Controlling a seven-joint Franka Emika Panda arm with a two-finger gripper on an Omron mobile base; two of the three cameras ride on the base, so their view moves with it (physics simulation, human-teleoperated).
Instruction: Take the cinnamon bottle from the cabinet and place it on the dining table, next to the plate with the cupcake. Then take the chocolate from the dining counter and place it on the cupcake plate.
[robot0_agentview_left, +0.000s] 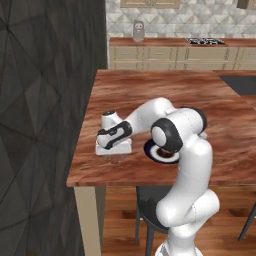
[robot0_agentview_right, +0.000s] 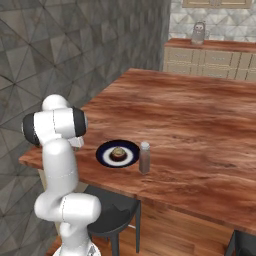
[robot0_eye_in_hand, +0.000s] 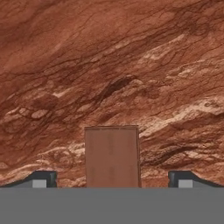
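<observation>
Flat brown rectangular chocolate (robot0_eye_in_hand: 112, 156) bar.

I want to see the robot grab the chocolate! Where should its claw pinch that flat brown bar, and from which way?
Best across its two long edges, from straight above. The flat brown rectangular chocolate bar lies flat on the reddish-brown wooden table, so only its thin sides offer a hold. The open claw already has a fingertip on either side of it.

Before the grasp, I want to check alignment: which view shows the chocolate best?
The hand view: the chocolate lies flat on the dining table, centred between the open end effector's fingertips. In the left base view the end effector covers that spot. The right base view shows the cupcake plate and cinnamon bottle.
</observation>
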